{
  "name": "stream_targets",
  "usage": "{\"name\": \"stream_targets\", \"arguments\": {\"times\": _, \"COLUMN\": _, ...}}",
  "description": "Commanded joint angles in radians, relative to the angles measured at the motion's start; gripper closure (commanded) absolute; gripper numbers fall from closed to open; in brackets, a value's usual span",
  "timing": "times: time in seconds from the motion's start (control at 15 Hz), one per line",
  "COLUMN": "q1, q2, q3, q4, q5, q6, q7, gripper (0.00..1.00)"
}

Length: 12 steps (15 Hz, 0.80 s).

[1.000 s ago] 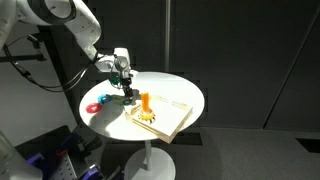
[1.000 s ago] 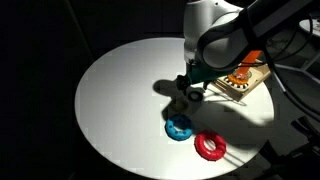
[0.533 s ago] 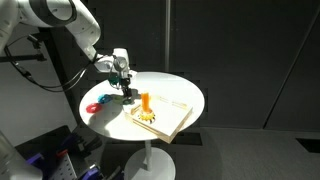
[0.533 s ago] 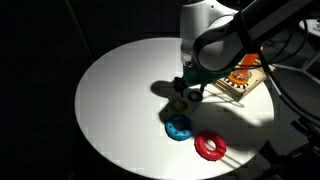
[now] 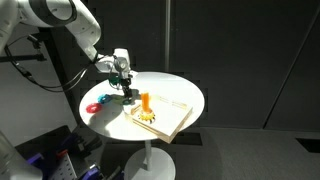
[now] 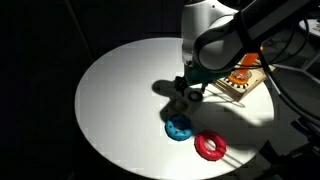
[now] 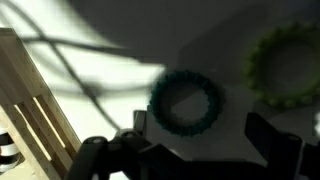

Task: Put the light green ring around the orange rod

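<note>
Nothing visibly shifted since half a second ago: gripper (image 6: 190, 90) hangs at the same spot just off the board (image 5: 172, 116). Wrist view: fingers (image 7: 275, 145) spread wide, gripping nothing. The dark green ring (image 7: 160, 102) lies flat on the table (image 6: 110, 90) between them, in shadow, near the board's edge, not on it. Upright on the board: orange rod (image 5: 145, 101). Blue ring (image 6: 169, 128) and red ring (image 6: 199, 147) lie farther from the board.
</note>
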<state>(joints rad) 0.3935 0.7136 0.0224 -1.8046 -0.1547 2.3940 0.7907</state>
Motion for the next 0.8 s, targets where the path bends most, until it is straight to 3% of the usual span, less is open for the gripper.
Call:
{"name": "stream_targets", "arguments": {"times": 0.0, "q1": 0.017, "q2": -0.021, "q3": -0.017, "q4": -0.027, "q5": 0.013, "q6": 0.006, "q7": 0.035, "gripper": 0.00}}
{"name": "stream_targets", "arguments": {"times": 0.73, "q1": 0.018, "q2": -0.029, "q3": -0.016, "q4": -0.080, "q5": 0.029, "q6": 0.087, "q7": 0.099, "gripper": 0.00}}
